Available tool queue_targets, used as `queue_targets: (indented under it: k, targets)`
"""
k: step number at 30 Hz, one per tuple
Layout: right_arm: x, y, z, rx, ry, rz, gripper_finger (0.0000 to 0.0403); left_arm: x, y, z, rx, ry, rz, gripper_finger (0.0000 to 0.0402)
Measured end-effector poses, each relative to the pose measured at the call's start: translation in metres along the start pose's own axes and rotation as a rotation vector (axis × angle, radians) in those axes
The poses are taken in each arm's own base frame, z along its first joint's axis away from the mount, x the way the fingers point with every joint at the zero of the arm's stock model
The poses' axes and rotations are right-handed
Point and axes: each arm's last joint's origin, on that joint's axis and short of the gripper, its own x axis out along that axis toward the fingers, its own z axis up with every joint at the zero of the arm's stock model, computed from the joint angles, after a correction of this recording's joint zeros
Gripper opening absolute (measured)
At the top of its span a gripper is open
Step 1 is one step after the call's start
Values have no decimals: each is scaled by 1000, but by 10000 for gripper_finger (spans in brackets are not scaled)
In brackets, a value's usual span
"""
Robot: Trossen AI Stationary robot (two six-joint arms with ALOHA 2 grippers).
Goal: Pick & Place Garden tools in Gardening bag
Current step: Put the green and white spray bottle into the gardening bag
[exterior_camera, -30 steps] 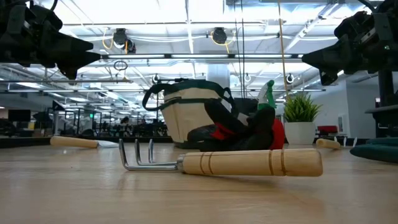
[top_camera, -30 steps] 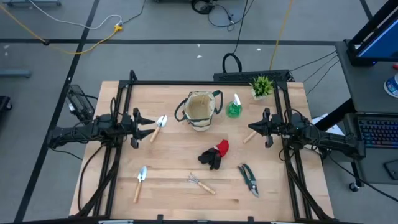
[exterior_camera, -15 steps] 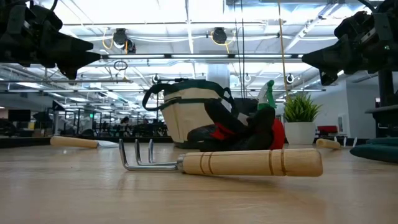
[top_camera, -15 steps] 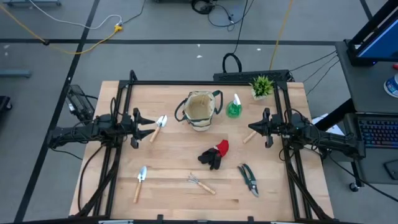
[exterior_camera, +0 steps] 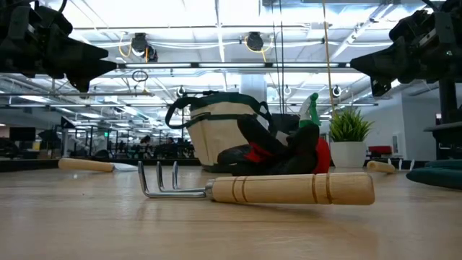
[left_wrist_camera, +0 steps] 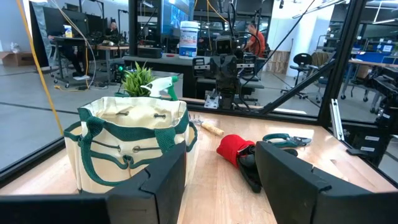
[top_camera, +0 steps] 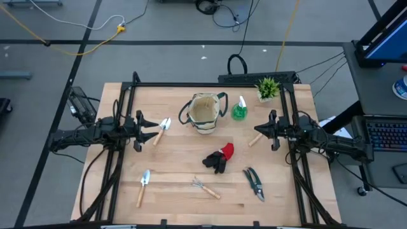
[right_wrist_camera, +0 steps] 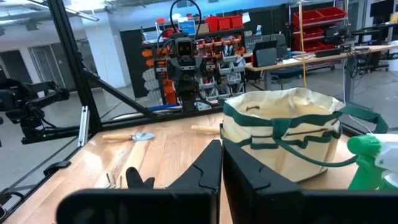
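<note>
- Pale wood is what your worktop point(top_camera: 178, 152) is made of, and every tool lies loose on it.
- Your left gripper point(top_camera: 148, 123) hangs by the left edge, fingers parted with nothing between them, aimed at the bag.
- A trowel point(top_camera: 163, 129) lies just beside those fingertips, blade toward the far edge.
- A second trowel point(top_camera: 143, 185) lies near the front left corner.
- The bag point(top_camera: 204, 112) stands upright and open at the far edge's middle; from above you can see no tool inside it.
- The rake point(top_camera: 205, 187) lies near the front edge, about midway along it; in the low view it fills the foreground, tines point(exterior_camera: 157, 177) to the left.
- The glove point(top_camera: 220, 157) lies in the worktop's middle, between bag and rake.
- The spray bottle point(top_camera: 240, 109) stands just beside the bag, on its right.
- The shears point(top_camera: 254, 182) lie toward the front right corner.
- A third wooden handle point(top_camera: 255, 139) lies under your right fingertips; its blade you cannot see.
- The plant point(top_camera: 268, 88) stands at the far right corner.
- Your right gripper point(top_camera: 261, 129) hangs by the right edge, fingers pressed together on nothing, also pointing at the bag.
</note>
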Motion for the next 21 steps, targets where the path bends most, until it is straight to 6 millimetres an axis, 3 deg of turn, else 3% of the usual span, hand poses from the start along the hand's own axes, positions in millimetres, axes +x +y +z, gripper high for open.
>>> queue_targets:
  k: [13,21]
  targets:
    - [0,-1,0,205,-8,-30,6,0,0,0,2,0,0,200]
    - [0,-1,0,237,-8,-30,6,0,1,0,55,-2,27,200]
